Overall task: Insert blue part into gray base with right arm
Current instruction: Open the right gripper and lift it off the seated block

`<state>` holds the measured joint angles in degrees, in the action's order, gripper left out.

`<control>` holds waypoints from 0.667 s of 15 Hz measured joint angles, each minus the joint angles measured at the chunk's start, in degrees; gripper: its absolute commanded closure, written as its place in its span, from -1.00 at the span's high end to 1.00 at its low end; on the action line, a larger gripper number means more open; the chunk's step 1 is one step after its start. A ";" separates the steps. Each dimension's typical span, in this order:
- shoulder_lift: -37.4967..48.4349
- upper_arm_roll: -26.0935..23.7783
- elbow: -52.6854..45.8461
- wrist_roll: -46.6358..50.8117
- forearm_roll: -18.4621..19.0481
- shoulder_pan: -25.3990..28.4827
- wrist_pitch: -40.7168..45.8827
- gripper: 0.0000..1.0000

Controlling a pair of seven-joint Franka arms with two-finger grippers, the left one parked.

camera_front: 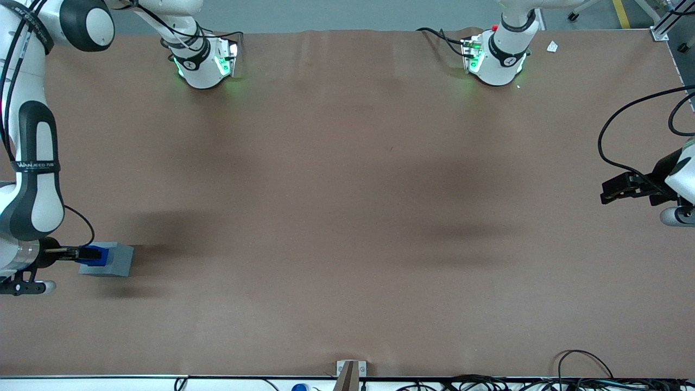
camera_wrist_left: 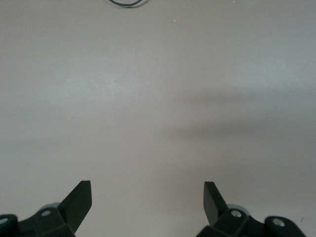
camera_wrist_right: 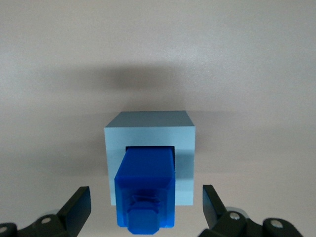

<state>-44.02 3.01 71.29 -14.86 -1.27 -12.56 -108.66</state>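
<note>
The right arm (camera_front: 30,179) is cut off by the edge of the front view, but its white links, the black band with lettering and the wrist part are seen; its elbow joint and its base on the table are in the picture too. In this view the gripper (camera_front: 73,253) is partly covered by the arm's own wrist, and its fingers look only like a thin dark bar that reaches to the blue part (camera_front: 93,255), so from here it is hard to tell whether they press on it. The right wrist view is more clear: the two black fingertips (camera_wrist_right: 79,205) stand wide apart, one on each side of the gray base (camera_wrist_right: 150,133), and they touch neither the base nor the blue part (camera_wrist_right: 145,190). So the gripper (camera_wrist_right: 145,210) is spread open, holds nothing, and hangs just above the gray base. The blue part sits in the square recess on the top of the gray base (camera_front: 115,259); its lower end is hidden inside the recess, so how deep it goes I cannot tell, and its upper half with the narrower step stands out of the base toward the wrist camera. The gray base rests on the brown table (camera_front: 347,217), at the working arm's end of it, directly under the gripper. A soft dark shadow lies on the table just beside the base.
</note>
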 measured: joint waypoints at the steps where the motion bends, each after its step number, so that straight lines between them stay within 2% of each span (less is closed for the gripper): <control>1: 0.01 -0.10 -0.27 0.00 0.00 0.20 1.04 1.00; 6: 2.19 -0.55 -2.82 0.13 -0.13 1.90 6.57 1.00; 10: 10.79 -0.69 -3.67 5.06 -0.22 5.62 16.32 1.00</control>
<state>-33.24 2.31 67.62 -9.80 -1.49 -6.94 -92.34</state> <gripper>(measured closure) 0.000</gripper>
